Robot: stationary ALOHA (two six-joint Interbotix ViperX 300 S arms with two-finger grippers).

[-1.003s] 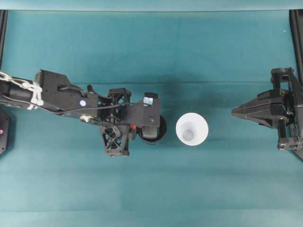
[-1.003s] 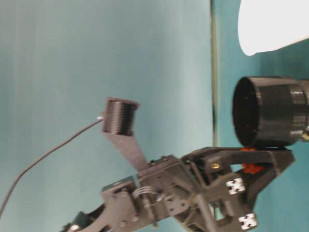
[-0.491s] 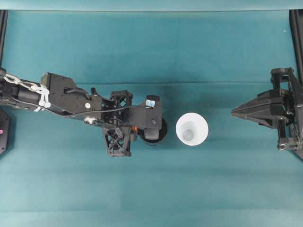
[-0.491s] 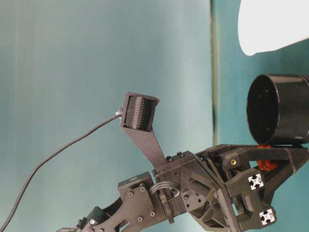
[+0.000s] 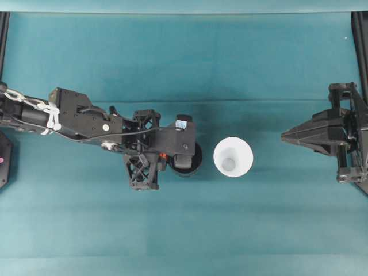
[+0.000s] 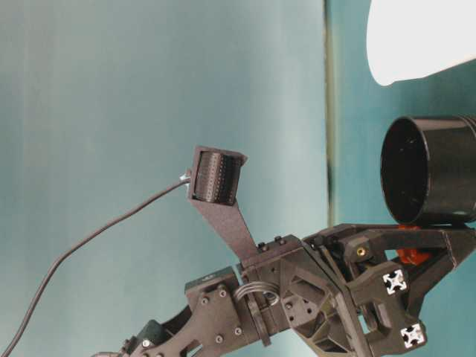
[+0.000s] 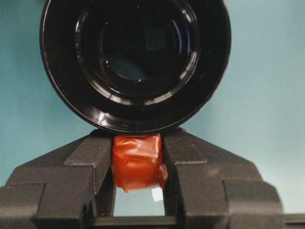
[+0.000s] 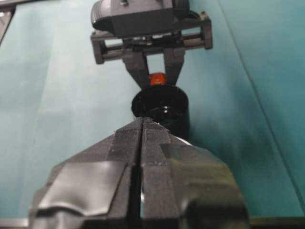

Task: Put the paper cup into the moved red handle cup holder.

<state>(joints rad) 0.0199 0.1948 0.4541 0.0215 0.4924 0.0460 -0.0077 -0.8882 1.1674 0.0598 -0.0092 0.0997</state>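
On a teal surface (image 5: 184, 52), seen from overhead, a white paper cup (image 5: 233, 157) stands upright near the middle, its wide rim up and its smaller greyish base visible inside; just to its left, apart from it by a narrow gap, stands the glossy black holder (image 5: 191, 163), partly covered by the left arm; the left pincer (image 5: 165, 156) reaches in from the left and is pinching the holder's red-orange handle (image 7: 138, 162); the left wrist view shows this closely: the holder (image 7: 136, 64) is a round open cylinder seen from above, and the handle tab sticks out of its near side, squeezed between two black fingers (image 7: 95, 160); in the table-level view the holder (image 6: 431, 171) appears above the surface with its open mouth toward the room's up, the pincer (image 6: 405, 256) at its handle, and the cup (image 6: 420, 37) beside it; a thin cable (image 6: 89, 242) trails from the left arm; the right pincer (image 5: 284, 136) sits well to the right of the cup, pointing toward it, touching nothing; the right wrist view shows its fingers (image 8: 124, 157) pressed together with nothing between them, aimed at the holder (image 8: 159, 107) and the left pincer (image 8: 156, 78) beyond.
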